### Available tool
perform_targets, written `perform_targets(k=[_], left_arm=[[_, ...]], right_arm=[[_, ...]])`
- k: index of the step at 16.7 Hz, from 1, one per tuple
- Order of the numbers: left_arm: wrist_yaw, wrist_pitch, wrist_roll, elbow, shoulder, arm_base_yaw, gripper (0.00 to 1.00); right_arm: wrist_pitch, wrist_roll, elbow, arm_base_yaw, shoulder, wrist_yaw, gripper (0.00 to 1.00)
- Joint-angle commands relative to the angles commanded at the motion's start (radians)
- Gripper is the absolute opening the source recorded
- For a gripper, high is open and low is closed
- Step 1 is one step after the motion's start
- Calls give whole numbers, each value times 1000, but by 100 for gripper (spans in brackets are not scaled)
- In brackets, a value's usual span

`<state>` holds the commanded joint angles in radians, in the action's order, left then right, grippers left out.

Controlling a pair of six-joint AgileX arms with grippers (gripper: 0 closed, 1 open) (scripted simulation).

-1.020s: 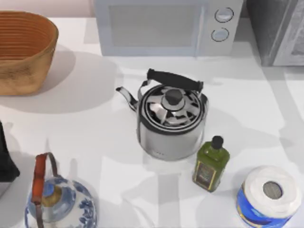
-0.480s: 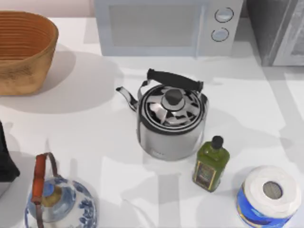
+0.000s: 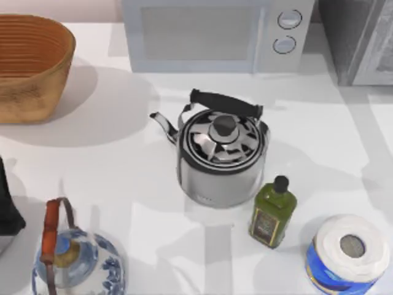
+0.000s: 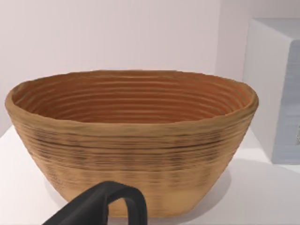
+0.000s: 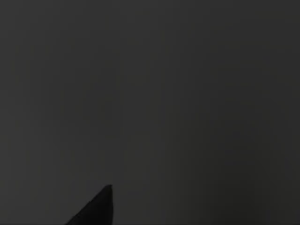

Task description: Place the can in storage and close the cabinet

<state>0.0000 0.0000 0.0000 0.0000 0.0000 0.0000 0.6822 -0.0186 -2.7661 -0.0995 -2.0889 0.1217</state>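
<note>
On my desk (image 3: 123, 166): two kettles, steel (image 3: 222, 158) at centre, blue-white (image 3: 77, 261) lower left; one oil bottle (image 3: 272, 212); one paper roll (image 3: 347, 253); one basket (image 3: 32, 64), upper left, nothing inside. My left pincer's (image 4: 101, 206) state I cannot tell. My right wrist view is dark.

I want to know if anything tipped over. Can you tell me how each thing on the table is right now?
Steel kettle: upright, lid on.
Olive-oil bottle: upright, capped.
Paper roll: standing on end.
Blue-and-white teapot: upright, handle up.
Basket: upright, nothing visible inside.
Microwave: door shut.
Right wrist view: dark.
</note>
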Motion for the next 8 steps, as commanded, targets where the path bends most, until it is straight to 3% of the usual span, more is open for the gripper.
perform_targets(k=[4,8], left_arm=[[0,0,0,0,0,0,100],[0,0,0,0,0,0,100]], right_arm=[[-6,5,100,-7,76,16,100],[-62,5,365,-10,303,49,100]])
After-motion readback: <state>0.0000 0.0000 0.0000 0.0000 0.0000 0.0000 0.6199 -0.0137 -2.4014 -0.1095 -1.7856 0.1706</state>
